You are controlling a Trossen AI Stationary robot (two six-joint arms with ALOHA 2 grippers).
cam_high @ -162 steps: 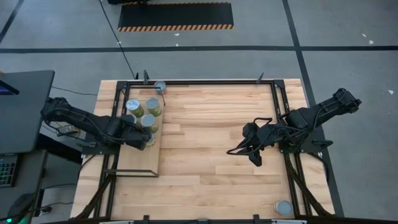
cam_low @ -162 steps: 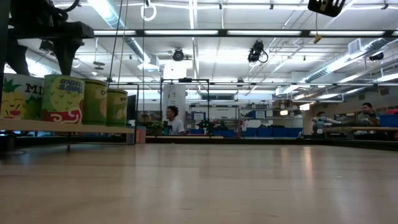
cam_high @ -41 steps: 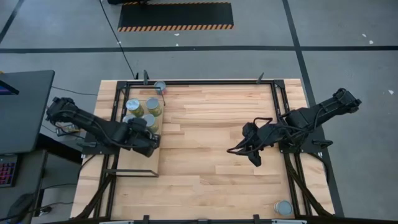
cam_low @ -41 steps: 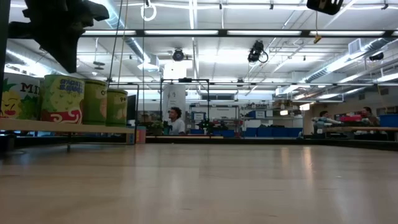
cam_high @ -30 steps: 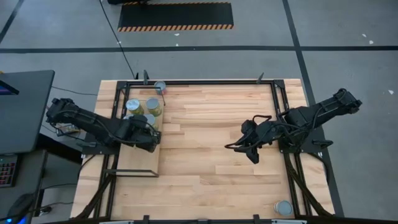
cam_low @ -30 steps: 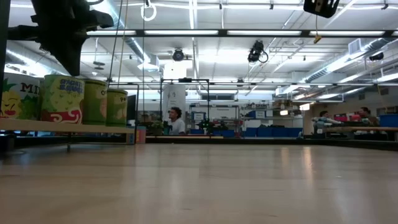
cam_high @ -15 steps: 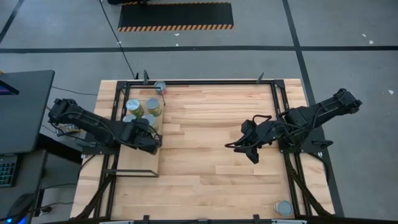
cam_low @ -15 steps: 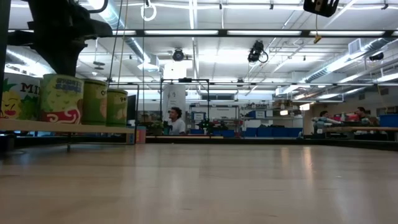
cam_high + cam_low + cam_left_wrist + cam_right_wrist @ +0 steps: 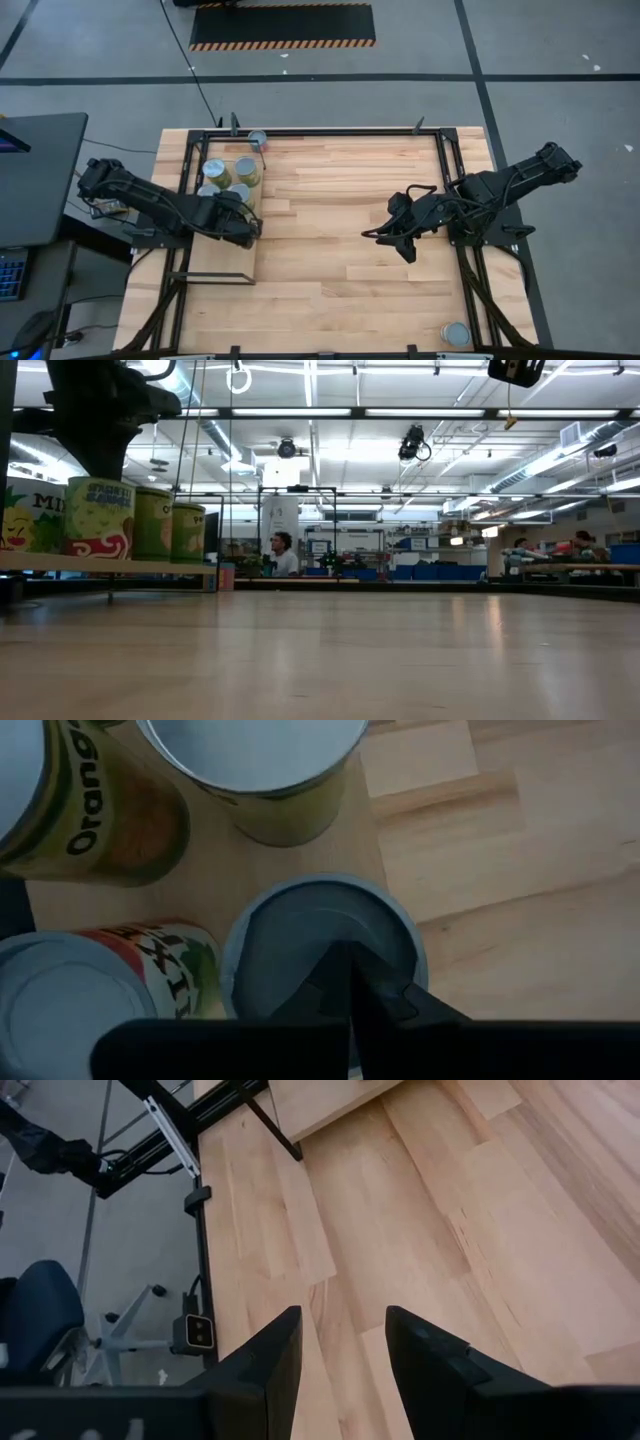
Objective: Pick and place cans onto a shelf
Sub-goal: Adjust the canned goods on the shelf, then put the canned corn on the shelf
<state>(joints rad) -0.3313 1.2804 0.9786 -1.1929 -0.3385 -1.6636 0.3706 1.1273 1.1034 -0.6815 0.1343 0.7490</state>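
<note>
Several cans stand upright on the shelf (image 9: 222,258) at the table's left; their silver tops (image 9: 245,168) show from above and their green and yellow labels (image 9: 152,523) from the side. My left gripper (image 9: 340,958) is shut and points down at the silver top of the nearest can (image 9: 300,935), which in the low view is the can (image 9: 100,518) right under the dark gripper (image 9: 95,460). My right gripper (image 9: 388,240) hovers open over the bare table at centre right, wood showing between its fingers (image 9: 342,1320). My left gripper has its shut fingertips (image 9: 345,970) pointing down over the middle of the can's flat top (image 9: 290,925). I cannot tell whether they touch it. The can stands upright on the shelf.
One loose can (image 9: 258,138) stands at the table's far edge beside the shelf; another (image 9: 456,333) stands near the front right corner. Black frame rails (image 9: 455,190) run along both sides. The wide wooden middle (image 9: 330,200) lies bare. People sit far off in the room (image 9: 275,552).
My left gripper, open before and now shut, has come down a little and shifted slightly over the can on the shelf. The cans stand where they were.
</note>
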